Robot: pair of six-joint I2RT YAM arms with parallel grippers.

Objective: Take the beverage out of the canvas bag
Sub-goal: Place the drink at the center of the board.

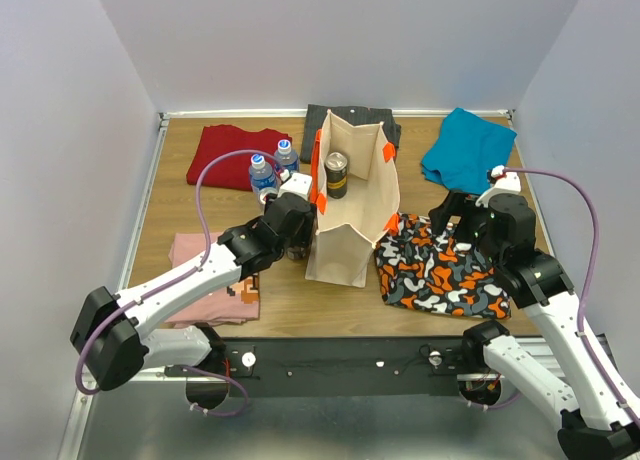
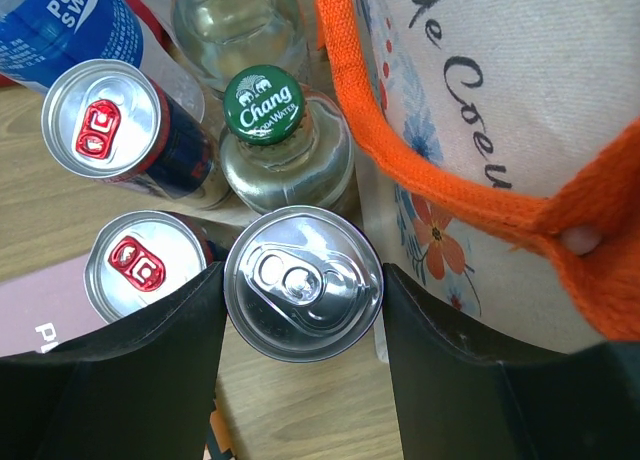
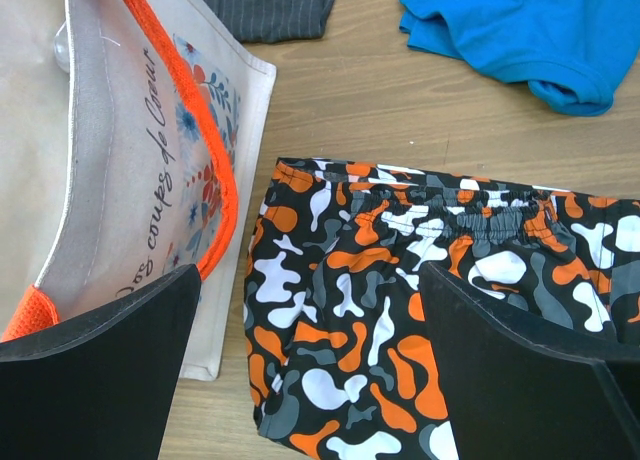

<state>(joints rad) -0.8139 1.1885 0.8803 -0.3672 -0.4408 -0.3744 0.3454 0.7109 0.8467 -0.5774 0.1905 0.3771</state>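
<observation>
The canvas bag (image 1: 352, 195) stands upright mid-table, beige with orange pieces at its rim. Inside it stands a beverage, a dark can (image 1: 336, 175) with a pale top. My left gripper (image 1: 290, 232) is low at the bag's left side. In the left wrist view that gripper (image 2: 303, 325) is shut on a silver-topped can (image 2: 303, 283), one finger against each side of it, right next to the bag's printed wall (image 2: 480, 100). My right gripper (image 3: 310, 360) hangs open over camouflage shorts (image 3: 420, 310), to the right of the bag (image 3: 120, 180), with nothing between its fingers.
Beside the gripped can stand two red-tabbed cans (image 2: 100, 120) (image 2: 140, 263), a green-capped glass bottle (image 2: 262, 107) and blue-labelled water bottles (image 1: 262, 170). Folded clothes lie around: red (image 1: 235, 152), pink (image 1: 200, 270), grey (image 1: 350, 120), teal (image 1: 468, 150), camouflage shorts (image 1: 440, 270).
</observation>
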